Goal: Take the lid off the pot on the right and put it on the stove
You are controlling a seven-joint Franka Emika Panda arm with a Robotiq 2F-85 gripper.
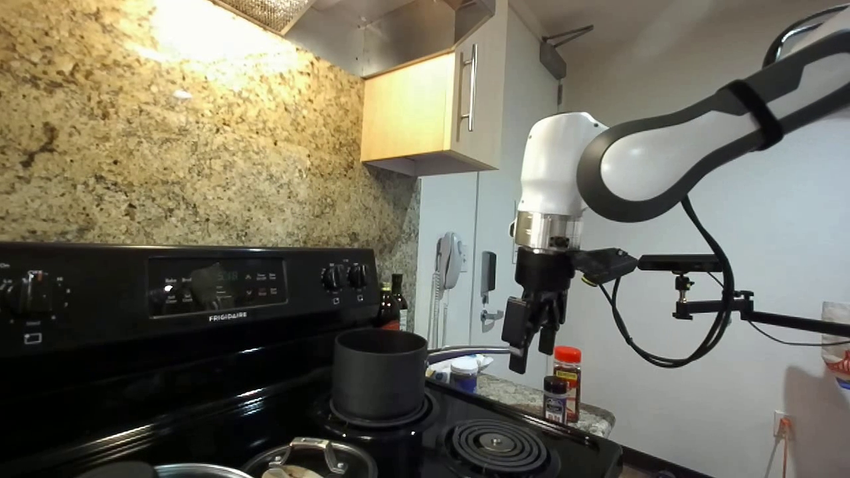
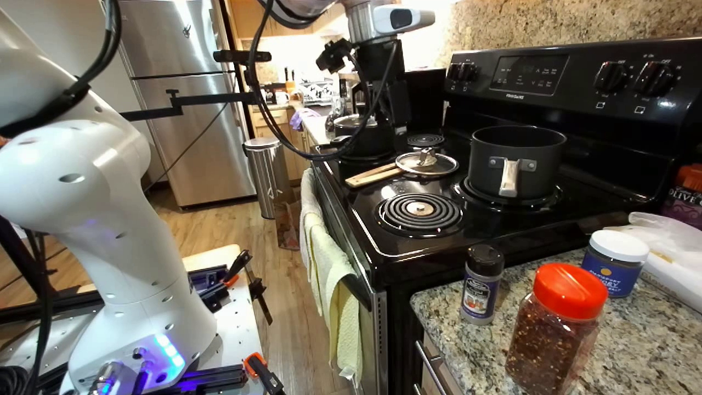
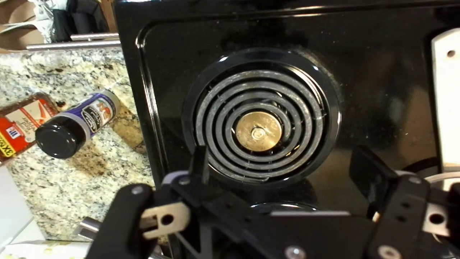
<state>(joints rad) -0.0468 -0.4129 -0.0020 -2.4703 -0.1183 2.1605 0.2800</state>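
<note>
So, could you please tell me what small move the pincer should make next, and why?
Probably raise the pincer a little, away from the stove: it is open and holding nothing, the pot is uncovered, and the lid is already on the stove, so nothing seems left to grasp.

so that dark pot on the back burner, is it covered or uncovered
Uncovered: in both exterior views the pot has an open rim, and a lid lies apart from it on the stove.

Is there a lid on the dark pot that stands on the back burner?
No, in an exterior view the pot is open at the top, with its inside showing.
</note>
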